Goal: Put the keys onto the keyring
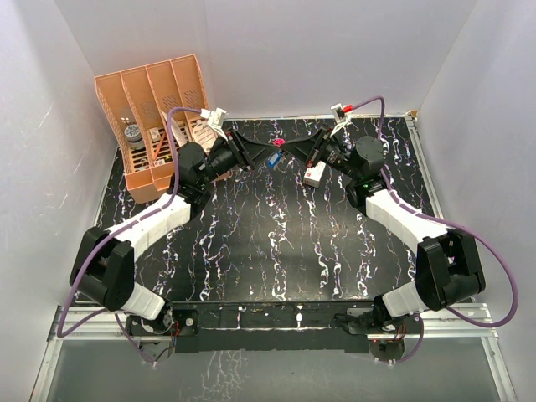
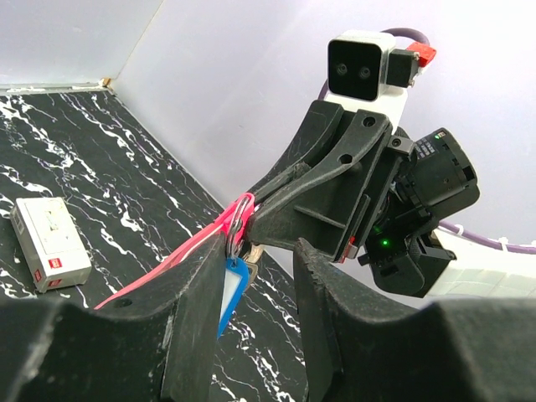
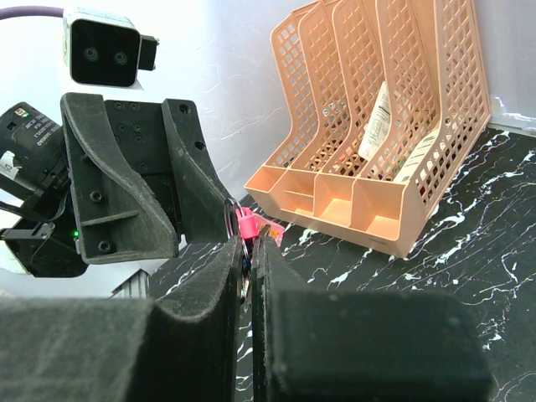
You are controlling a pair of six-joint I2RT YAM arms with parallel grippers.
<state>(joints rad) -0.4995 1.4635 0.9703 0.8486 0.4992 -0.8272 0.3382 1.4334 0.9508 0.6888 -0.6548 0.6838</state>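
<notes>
Right end effector (image 3: 248, 245) tight on keyring (image 3: 247, 225)

**Location type: robotics laboratory test cell.**

The work area is a table (image 1: 276, 251) with a black marble-pattern top, closed in on three sides by plain white panels (image 1: 42, 126). Two robot arms, the left arm (image 1: 155, 218) and the right arm (image 1: 402, 213), are mounted at its near edge beside a metal rail (image 1: 75, 322). Each arm carries a boxed wrist camera (image 2: 360, 67) fed by a purple cable (image 1: 502, 276) and ends in a two-finger tool: the left gripper (image 1: 261, 155) and the right gripper (image 1: 295, 151). A green indicator light (image 2: 384, 244) glows on the right arm. A peach file organizer (image 1: 155, 117) and a small white box (image 1: 316, 175) sit on the table.
</notes>
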